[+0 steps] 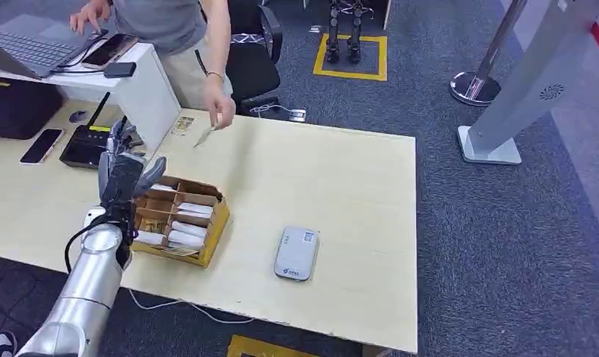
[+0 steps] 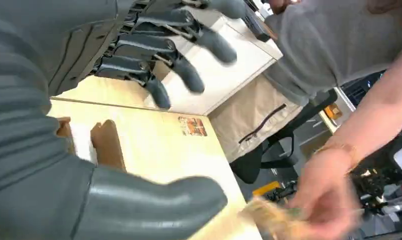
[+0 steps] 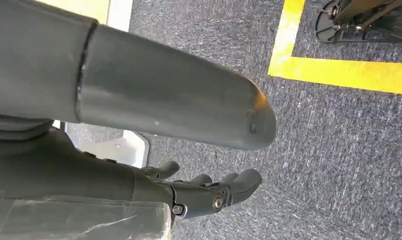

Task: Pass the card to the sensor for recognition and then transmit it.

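Left hand (image 1: 125, 175) is raised above the table (image 1: 341, 193), fingers (image 2: 189, 75) side by side and thumb (image 2: 154, 205) set off to one side — nothing held in it. In the head view it stands over the far-left corner of the cardboard box (image 1: 210, 223); the hand covers that corner and part of the box's left wall. The box is divided into compartments holding white rolled or folded items; what they are cannot be made out.

Beyond the fingertips, a person's hand (image 1: 220, 113) holds the card (image 1: 204, 137) above the table surface, well apart from the left hand. The card shows edge-on as a thin pale sliver, so no print can be read. In the left wrist view the same hand and card (image 2: 268, 217) are motion-blurred.

To the right of the hand, past the box, the sensor (image 1: 296, 253) lies flat on the table — a grey rounded slab with a small label and a logo, both too small to read.

Behind the hand lies a black router-like device (image 1: 84, 145), partly hidden by the fingers, with a phone (image 1: 42, 146) beside it. A small sticker (image 2: 192, 126) sits on the table near a white cabinet (image 1: 143, 93); its print is illegible.

Right hand (image 3: 208, 192) hangs over grey carpet (image 3: 338, 165) marked with yellow tape (image 3: 348, 75). Its fingers are loosely extended and hold nothing.
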